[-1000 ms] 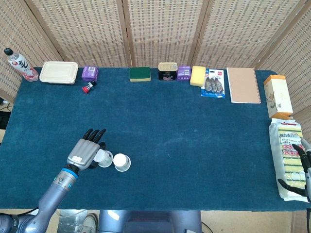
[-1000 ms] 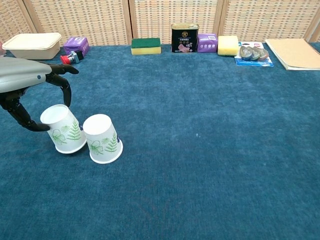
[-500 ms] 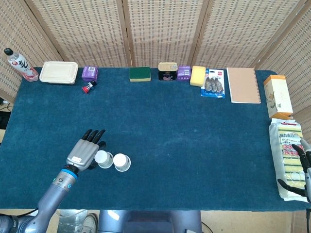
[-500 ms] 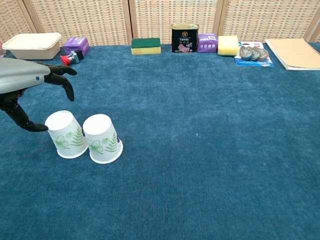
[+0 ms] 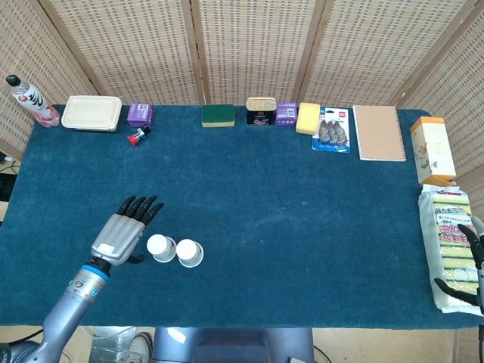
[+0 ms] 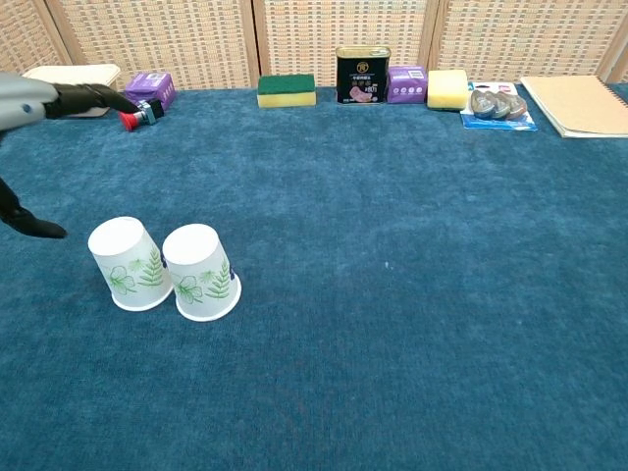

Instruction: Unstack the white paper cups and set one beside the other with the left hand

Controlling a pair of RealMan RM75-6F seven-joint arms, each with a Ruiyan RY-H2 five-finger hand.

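Two white paper cups with green leaf prints stand upside down side by side on the blue table. The left cup touches the right cup. My left hand hovers just left of the left cup, fingers spread, holding nothing and apart from it. My right hand shows only partly at the table's right edge, fingers apart over a sponge pack.
Along the back edge stand a bottle, a lidded tray, a purple box, a green sponge, a can, a yellow sponge and a notebook. A sponge pack lies at right.
My left hand let go of the left cup, which settled upside down beside the other, and the hand drew back to the left and rose with fingers spread.
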